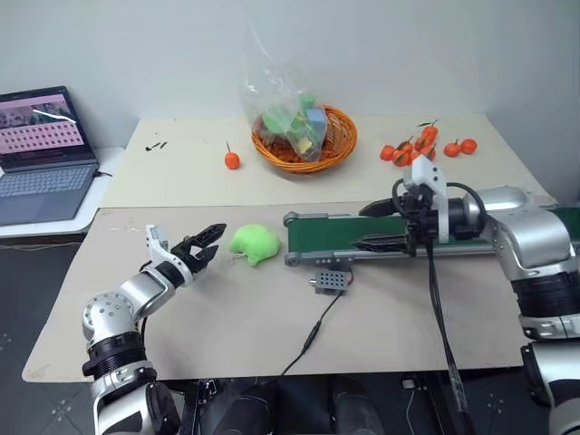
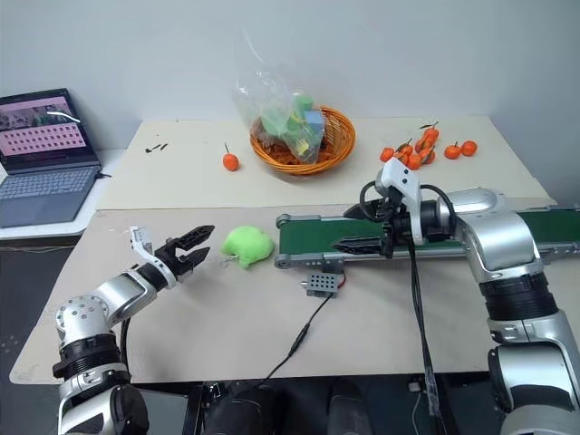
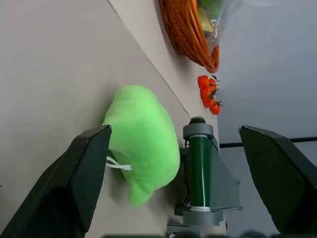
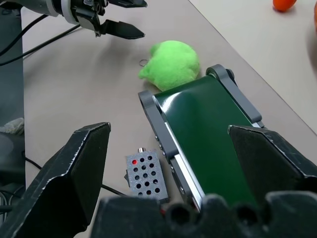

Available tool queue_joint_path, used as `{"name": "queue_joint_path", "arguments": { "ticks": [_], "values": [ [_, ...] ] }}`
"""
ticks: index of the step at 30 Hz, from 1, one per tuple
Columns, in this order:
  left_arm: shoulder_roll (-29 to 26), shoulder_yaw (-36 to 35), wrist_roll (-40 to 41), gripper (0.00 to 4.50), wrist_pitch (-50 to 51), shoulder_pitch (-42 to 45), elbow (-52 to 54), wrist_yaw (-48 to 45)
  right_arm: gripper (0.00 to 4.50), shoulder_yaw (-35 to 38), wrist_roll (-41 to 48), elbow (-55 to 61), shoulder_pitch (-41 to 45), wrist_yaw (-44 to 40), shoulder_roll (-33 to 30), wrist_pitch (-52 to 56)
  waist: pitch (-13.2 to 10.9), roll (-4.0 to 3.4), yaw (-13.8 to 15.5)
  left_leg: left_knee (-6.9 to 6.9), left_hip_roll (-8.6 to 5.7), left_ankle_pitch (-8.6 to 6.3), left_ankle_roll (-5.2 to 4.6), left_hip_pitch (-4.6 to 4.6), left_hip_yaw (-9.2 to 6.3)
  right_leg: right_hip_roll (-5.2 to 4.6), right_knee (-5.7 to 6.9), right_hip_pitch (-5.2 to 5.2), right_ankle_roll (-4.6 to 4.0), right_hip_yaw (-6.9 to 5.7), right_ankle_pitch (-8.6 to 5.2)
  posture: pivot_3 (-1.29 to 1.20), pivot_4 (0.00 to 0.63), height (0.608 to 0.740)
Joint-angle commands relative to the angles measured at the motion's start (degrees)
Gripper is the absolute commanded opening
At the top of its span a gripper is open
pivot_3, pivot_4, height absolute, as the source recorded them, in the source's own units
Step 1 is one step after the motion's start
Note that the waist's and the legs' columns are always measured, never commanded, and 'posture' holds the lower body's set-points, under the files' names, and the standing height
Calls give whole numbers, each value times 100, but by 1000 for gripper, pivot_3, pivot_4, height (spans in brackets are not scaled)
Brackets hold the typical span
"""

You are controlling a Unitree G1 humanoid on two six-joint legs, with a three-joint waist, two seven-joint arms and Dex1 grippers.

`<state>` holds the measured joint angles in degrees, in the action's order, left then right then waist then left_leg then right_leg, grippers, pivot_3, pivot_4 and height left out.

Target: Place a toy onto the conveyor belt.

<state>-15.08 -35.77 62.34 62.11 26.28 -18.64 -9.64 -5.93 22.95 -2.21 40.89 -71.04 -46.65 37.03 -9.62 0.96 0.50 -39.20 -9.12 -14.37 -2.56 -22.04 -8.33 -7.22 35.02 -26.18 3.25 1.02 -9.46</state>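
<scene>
The lime-green plush toy (image 1: 254,243) lies on the tan table, just off the left end of the conveyor belt (image 1: 337,235). My left gripper (image 1: 217,240) hovers low over the table beside the toy, pointing at it, its fingers open and apart from it. In the left wrist view the toy (image 3: 143,139) sits ahead, between the two spread fingers (image 3: 84,178). My right gripper (image 1: 362,227) hangs open over the belt's dark green surface, holding nothing. The right wrist view takes in the belt end (image 4: 203,124), the toy (image 4: 171,63) and the left gripper (image 4: 126,17).
A small grey control box (image 1: 331,281) with a black cable lies in front of the belt. Behind it stand an orange wicker basket (image 1: 337,152) holding a plastic bag of blocks, a lone orange fruit (image 1: 232,160) and a cluster of orange fruits (image 1: 426,145). A laptop (image 1: 41,154) sits far left.
</scene>
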Motion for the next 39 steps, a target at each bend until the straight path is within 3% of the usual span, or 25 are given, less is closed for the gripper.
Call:
{"name": "queue_joint_path", "arguments": {
  "ticks": [1,19,23,32,39],
  "values": [
    [-113,99,-182,4394,-225,200,-351,-209,4500,278,134,306,-53,59,-135,113,1,1,-1,0,0,0,0,0,1,0,0,0,0,1,0,0,150,740],
    [49,560,-914,4394,-624,794,-1426,-852,4500,444,223,644,-265,248,-277,331,2,3,3,-1,-1,2,-6,-2,7,-6,0,-1,0,2,1,0,150,740],
    [23,603,-1062,3416,-728,797,-1437,-901,4500,436,215,625,-244,272,-274,336,2,3,-1,-1,-1,2,-7,-1,7,-5,2,-1,0,3,1,0,150,740],
    [73,502,-946,202,-659,767,-1264,-1061,4500,394,179,578,-209,277,-252,318,2,3,5,-2,-1,2,-7,-2,7,-6,1,-1,0,2,1,0,150,740],
    [122,412,-863,202,-623,715,-1144,-1055,4500,353,125,503,-186,259,-242,243,2,3,5,-2,-1,2,-7,-2,7,-6,1,-1,0,2,1,0,150,740]
  ]
}}
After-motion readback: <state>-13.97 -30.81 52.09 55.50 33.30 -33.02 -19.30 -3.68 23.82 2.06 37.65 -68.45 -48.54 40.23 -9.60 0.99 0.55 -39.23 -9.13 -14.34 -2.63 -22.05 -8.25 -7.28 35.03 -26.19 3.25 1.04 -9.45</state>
